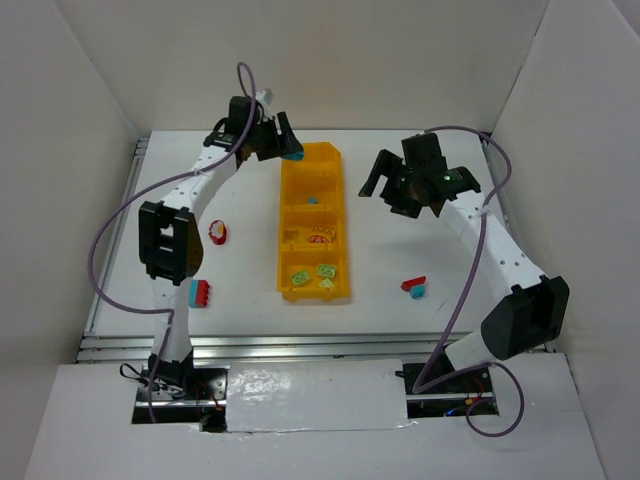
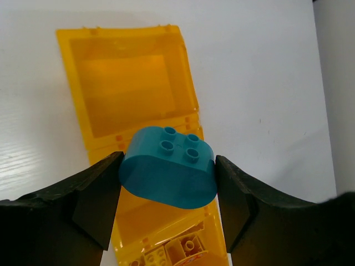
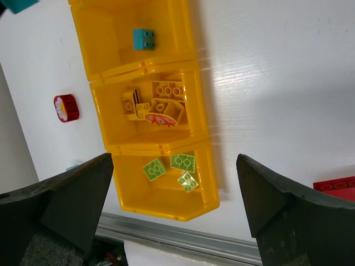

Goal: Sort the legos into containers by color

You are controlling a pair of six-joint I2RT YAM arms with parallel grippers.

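Left gripper (image 2: 169, 163) is clamped on the rounded ends of a teal oval brick (image 2: 166, 177). It's hanging above the far end of the yellow bin (image 1: 283, 240), which runs far-to-near down the middle of the desk (image 1: 380, 250). Studs face up, and the brick's long axis runs finger to finger, across the bin's width.

Right gripper (image 3: 175, 166) is wide open with nothing in it, hovering over the desk to the bin's right.

My take: the target is the second compartment (image 3: 163, 22) from the far end, where a small teal brick (image 3: 143, 39) already sits. Centre over it, drop below the rim, then let go. Otherwise that rounded thing could bounce out.
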